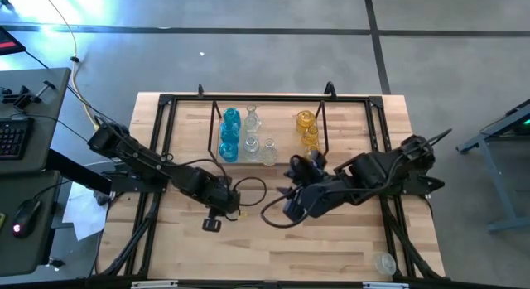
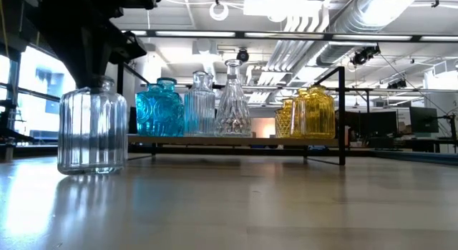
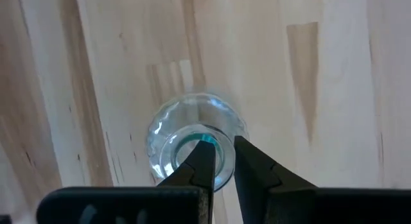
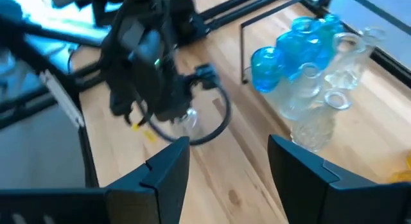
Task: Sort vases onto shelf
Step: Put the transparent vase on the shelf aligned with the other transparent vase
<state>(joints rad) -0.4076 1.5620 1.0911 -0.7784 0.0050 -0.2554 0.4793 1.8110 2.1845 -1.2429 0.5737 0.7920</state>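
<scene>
Left wrist view: your left gripper (image 3: 221,161) was clamped on the rim of a clear ribbed vase (image 3: 192,147) standing mid-table, forward of the shelf (image 1: 209,132); right gripper (image 4: 225,163) waited agape.

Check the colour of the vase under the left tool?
Clear glass, ribbed: the vase under the left tool shows best in the low view.

Vases: no label or print readable.
Shelf: no markings readable.
Arms, grippers: no brand or number legible.
Room behind: no sign legible.
</scene>
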